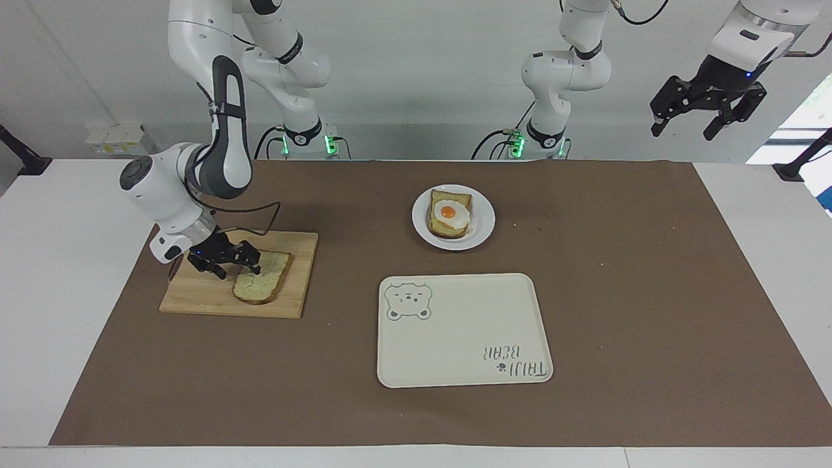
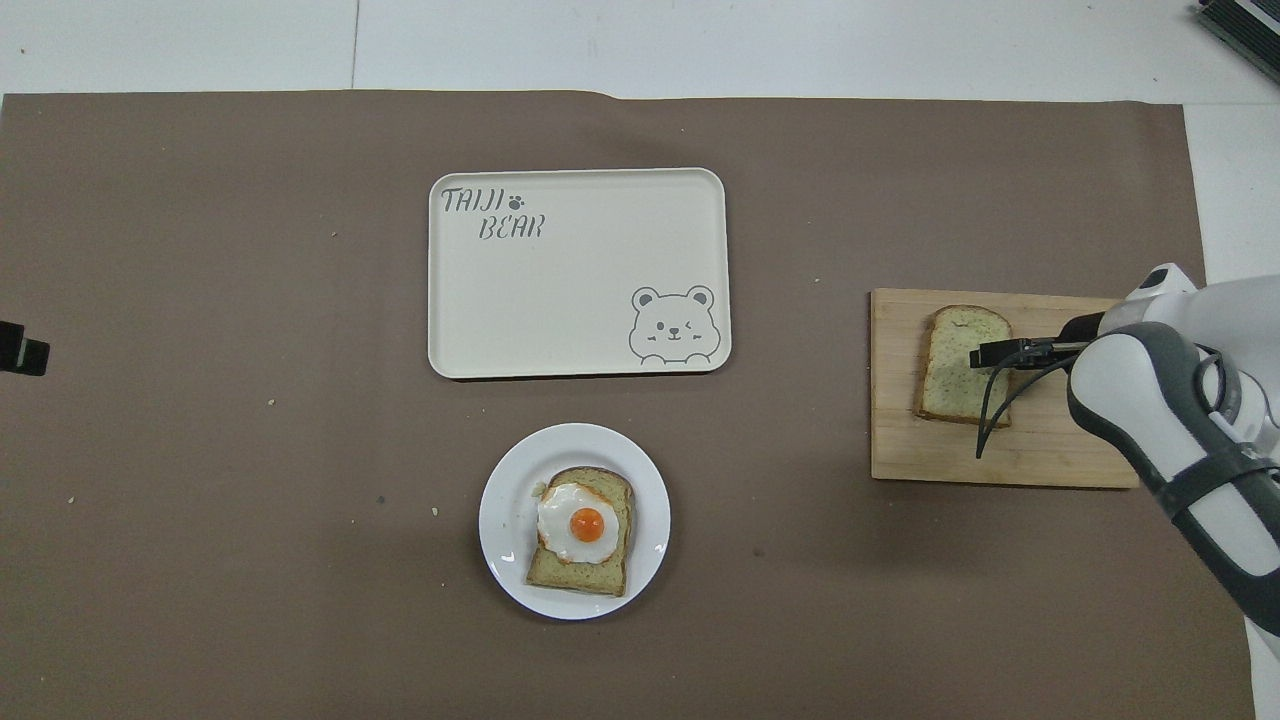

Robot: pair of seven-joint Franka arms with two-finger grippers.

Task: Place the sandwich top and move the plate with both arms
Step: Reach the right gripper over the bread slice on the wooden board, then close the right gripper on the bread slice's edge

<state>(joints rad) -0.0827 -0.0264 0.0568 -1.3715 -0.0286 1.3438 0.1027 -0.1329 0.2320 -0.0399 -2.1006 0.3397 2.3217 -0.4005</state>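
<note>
Fingers (image 1: 255,264) spread over sandwich top (image 1: 265,286); tray (image 1: 455,374) reads "TAIJI BEAR".

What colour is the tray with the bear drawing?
The tray is cream, with grey bear drawing and lettering; the overhead view shows it best.

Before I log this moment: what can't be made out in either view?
- Whether the right gripper touches the sandwich top on the cutting board: facing view too distant, overhead view looks straight down on it.
- The left gripper, raised and waiting at the left arm's end of the table, is mostly outside the overhead view.
- The plate surface under the egg bread is covered in both views.
</note>
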